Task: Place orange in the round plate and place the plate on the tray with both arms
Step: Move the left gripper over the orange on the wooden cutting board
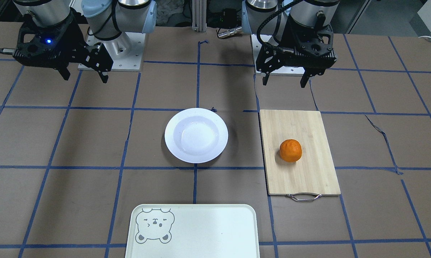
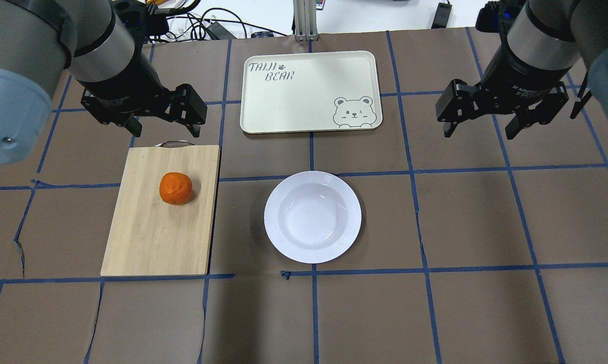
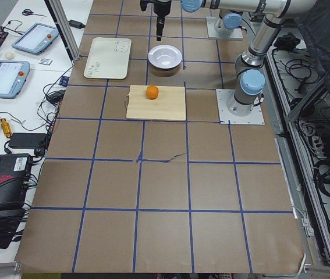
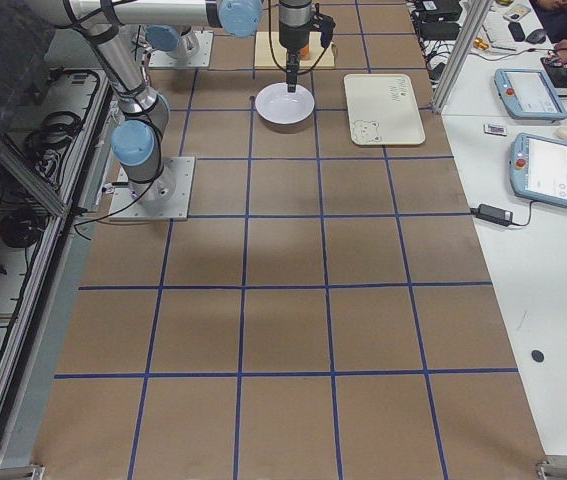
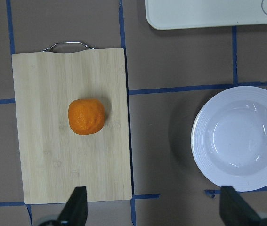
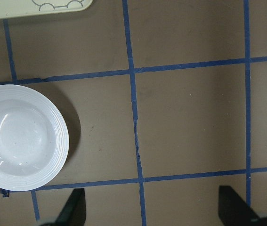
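Observation:
The orange (image 2: 175, 188) (image 1: 290, 150) lies on a wooden cutting board (image 2: 152, 237), well apart from the round plate (image 2: 312, 216) (image 1: 196, 135), which sits bare on the table's middle. Beyond the plate lies the tray (image 2: 304, 96) (image 1: 201, 229), with nothing on it. My left gripper (image 2: 165, 132) (image 1: 284, 83) hangs open high beside the board's edge nearest the plate, holding nothing. My right gripper (image 2: 478, 134) (image 1: 85, 78) hangs open on the other side, to the right of the tray and plate. The left wrist view shows the orange (image 5: 86, 116) and the plate (image 5: 239, 139) far below.
The cutting board's metal handle (image 2: 173, 143) points toward the tray. Blue tape lines grid the brown table cover. Cables and an aluminium post (image 2: 302, 20) stand past the table's far edge. Tablets (image 3: 4, 78) lie on a side bench.

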You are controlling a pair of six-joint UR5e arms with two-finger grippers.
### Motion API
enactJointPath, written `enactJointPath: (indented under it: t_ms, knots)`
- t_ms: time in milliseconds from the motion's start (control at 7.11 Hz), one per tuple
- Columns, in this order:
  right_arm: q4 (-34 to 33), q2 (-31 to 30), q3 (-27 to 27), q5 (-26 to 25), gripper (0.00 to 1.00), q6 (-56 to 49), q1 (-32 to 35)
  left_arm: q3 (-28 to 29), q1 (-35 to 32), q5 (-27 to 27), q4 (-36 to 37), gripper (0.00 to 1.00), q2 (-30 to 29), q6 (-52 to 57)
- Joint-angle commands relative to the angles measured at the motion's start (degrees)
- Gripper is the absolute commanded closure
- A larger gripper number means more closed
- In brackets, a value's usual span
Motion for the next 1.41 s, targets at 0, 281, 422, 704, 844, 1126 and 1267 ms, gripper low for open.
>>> enactJointPath:
  t_ms: [0, 281, 422, 704, 844, 1126, 1267]
  knots:
    - [-0.3, 0.2, 0.1, 0.1, 0.00, 0.0, 0.0, 0.1, 0.2, -0.3, 0.0, 0.00, -0.1, 0.2]
    - [-0.3, 0.3, 0.1, 0.0, 0.00, -0.1, 0.0, 0.1, 0.0, 0.0, 0.0, 0.00, -0.1, -0.1]
    - [-0.3, 0.2, 0.1, -0.2, 0.00, -0.1, 0.0, 0.1, -0.1, 0.2, 0.1, 0.00, -0.2, -0.2]
    - [-0.4, 0.5, 0.1, 0.0, 0.00, 0.0, 0.0, -0.2, 0.0, 0.2, 0.2, 0.00, -0.1, 0.1]
    - [-0.4, 0.5, 0.1, -0.1, 0.00, 0.0, 0.0, 0.1, 0.2, -0.1, 0.1, 0.00, -0.2, 0.1]
    - [-0.7, 0.7, 0.1, -0.2, 0.00, 0.1, 0.0, 0.0, 0.2, -0.2, 0.1, 0.00, -0.5, 0.8]
    - [-0.7, 0.7, 0.1, 0.0, 0.00, 0.1, 0.0, -0.1, 0.2, -0.1, 0.1, 0.00, -0.5, 0.8]
